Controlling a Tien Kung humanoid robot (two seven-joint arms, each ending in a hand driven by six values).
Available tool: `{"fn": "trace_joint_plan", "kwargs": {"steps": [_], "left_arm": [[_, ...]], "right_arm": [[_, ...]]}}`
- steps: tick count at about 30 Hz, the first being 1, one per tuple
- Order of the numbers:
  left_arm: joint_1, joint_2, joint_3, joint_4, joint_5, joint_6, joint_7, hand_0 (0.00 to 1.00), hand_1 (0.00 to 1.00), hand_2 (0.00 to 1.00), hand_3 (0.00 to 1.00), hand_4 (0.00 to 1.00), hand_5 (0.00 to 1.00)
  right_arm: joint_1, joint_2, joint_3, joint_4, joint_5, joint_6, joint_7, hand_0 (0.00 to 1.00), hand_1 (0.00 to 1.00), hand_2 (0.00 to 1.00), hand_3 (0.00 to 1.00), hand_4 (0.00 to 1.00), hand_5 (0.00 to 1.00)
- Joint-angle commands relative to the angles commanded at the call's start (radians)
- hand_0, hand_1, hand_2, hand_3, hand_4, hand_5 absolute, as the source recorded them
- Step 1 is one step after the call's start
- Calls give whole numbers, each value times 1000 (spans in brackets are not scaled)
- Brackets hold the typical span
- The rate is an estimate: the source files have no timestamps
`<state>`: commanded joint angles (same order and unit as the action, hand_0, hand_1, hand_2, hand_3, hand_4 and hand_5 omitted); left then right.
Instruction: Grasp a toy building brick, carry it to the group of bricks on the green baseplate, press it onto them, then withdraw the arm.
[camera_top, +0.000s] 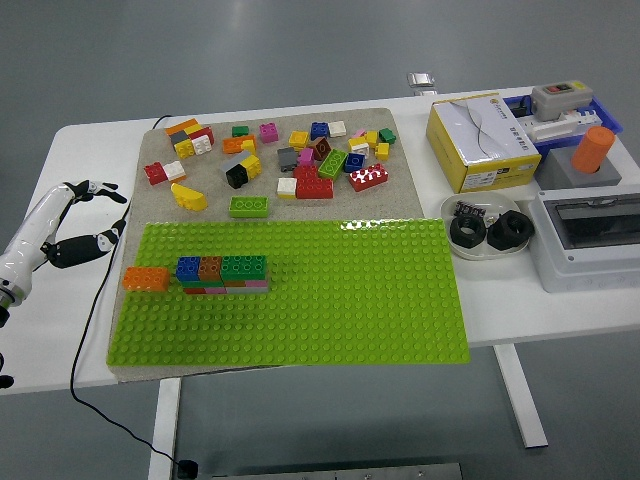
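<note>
Our left hand (80, 220), fingers spread and empty, hovers at the table's left edge, clear of the green baseplate (330, 300). The orange brick (146, 279) sits seated beside the brick group (222, 272), so the pressing looks done.

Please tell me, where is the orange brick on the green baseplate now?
In the head view the orange brick sits at the left edge of the green baseplate, just left of the stacked group of bricks.
</note>
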<state>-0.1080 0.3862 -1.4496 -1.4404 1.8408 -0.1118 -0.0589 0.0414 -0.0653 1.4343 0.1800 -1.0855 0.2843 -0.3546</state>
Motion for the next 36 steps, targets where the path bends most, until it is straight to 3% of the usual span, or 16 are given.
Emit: {"fn": "trace_joint_plan", "kwargs": {"steps": [4,5,9,15,21,23,28,29,31,36], "left_arm": [[-20,86,54,-7,23,-26,35,944,913,880,626,718,2],[-25,100,63,-7,26,-30,40,988,950,918,651,813,2],[-52,142,104,-4,39,-48,59,988,950,918,651,813,2],[-70,150,121,1,49,-60,76,988,957,922,642,810,2],[-46,99,67,-2,57,-64,85,987,945,914,627,767,2],[-41,95,65,-1,59,-64,86,990,943,913,630,761,2],[-49,129,97,7,70,-69,96,990,943,913,630,761,2],[-56,141,111,11,74,-73,101,994,949,923,642,810,2],[-80,170,152,23,83,-83,112,994,949,923,642,810,2],[-139,211,243,60,86,-101,127,998,958,936,652,838,2]], "right_arm": [[3,-4,0,0,0,1,-1,711,702,781,983,701,998],[4,-5,0,0,0,1,-1,711,700,778,975,700,998],[7,-6,1,0,-2,2,0,711,700,778,975,700,998],[10,-6,3,0,-5,2,1,711,700,778,975,700,998],[8,-4,3,0,-7,1,2,713,701,779,973,716,998],[7,-4,3,0,-9,1,2,713,701,781,982,714,998],[8,-6,2,0,-9,1,2,713,701,781,982,714,998],[9,-7,2,0,-9,1,2,714,701,781,982,716,998],[10,-9,2,0,-9,2,2,714,701,781,982,716,998],[14,-11,2,0,-11,1,2,714,700,781,981,716,998]]}}
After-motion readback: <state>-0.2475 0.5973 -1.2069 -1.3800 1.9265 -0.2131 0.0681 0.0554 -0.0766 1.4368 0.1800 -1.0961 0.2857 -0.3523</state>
